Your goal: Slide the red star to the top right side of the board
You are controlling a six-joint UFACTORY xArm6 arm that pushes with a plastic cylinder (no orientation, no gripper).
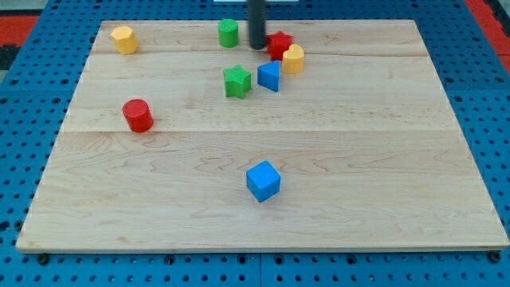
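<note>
The red star [278,44] lies near the view's top centre of the wooden board [382,159]. My tip [257,47] is at the end of the dark rod coming down from the view's top, right against the star's left side. A yellow heart [293,59] touches the star at its lower right. A blue block [269,76] sits just below the star, and a green star [237,81] lies to the left of that block.
A green cylinder [229,33] stands just left of the rod. A yellow hexagonal block [123,39] is at the top left, a red cylinder [138,115] at the left, and a blue cube [263,181] at the lower centre.
</note>
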